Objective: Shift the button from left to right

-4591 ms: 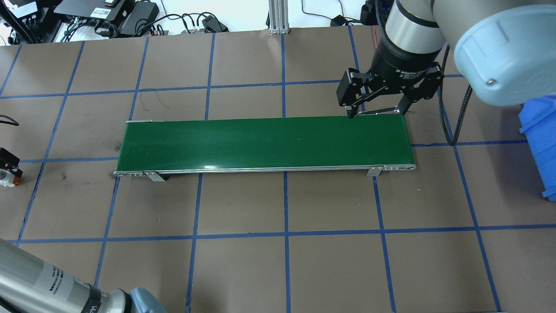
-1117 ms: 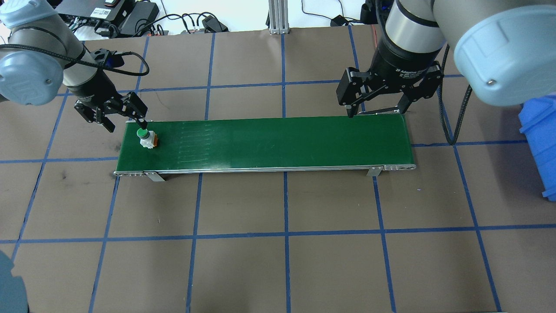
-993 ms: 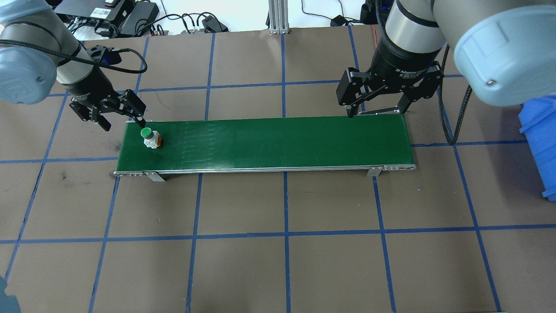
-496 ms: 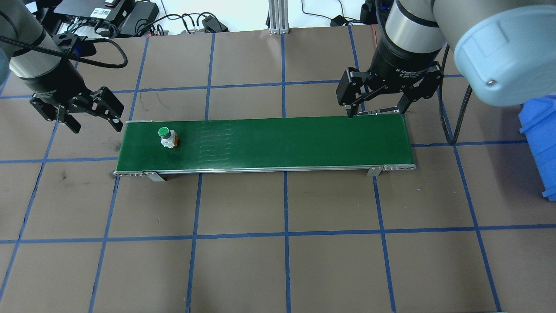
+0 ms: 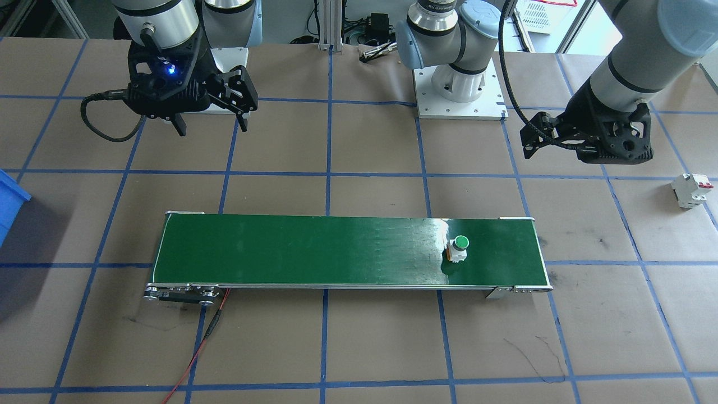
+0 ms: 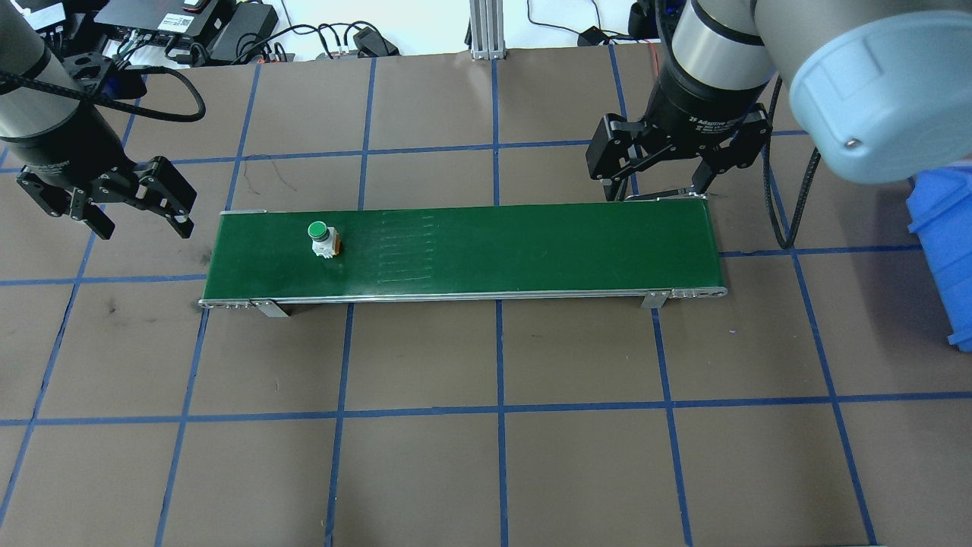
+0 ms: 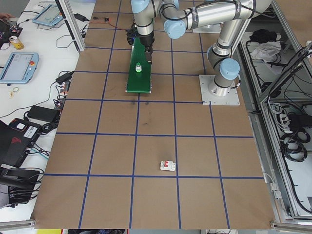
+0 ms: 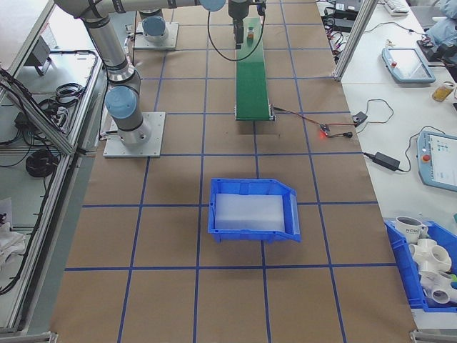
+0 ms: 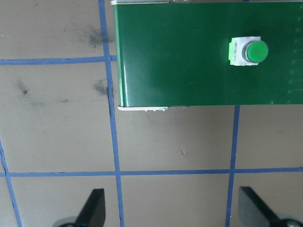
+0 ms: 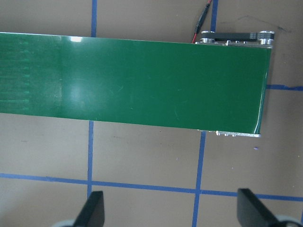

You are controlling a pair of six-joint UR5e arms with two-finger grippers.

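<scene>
We see the button (image 6: 322,238) alone on the conveyor's (image 6: 531,251) left end; left gripper (image 6: 106,203) and right gripper (image 6: 654,163) both spread, empty; circuit breaker (image 5: 691,190) well apart.

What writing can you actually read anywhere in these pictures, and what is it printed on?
"2F Adaptive G…": white print on the black collar of the right gripper, overhead view; the rest is cut off by the curve.
A smaller line below it: too small to read.
Button, conveyor belt, circuit breaker: no legible text.
Cup in the bin at the right-end view: a dark mark, too blurred to read.
Tablets on the side bench: screens unreadable.
</scene>
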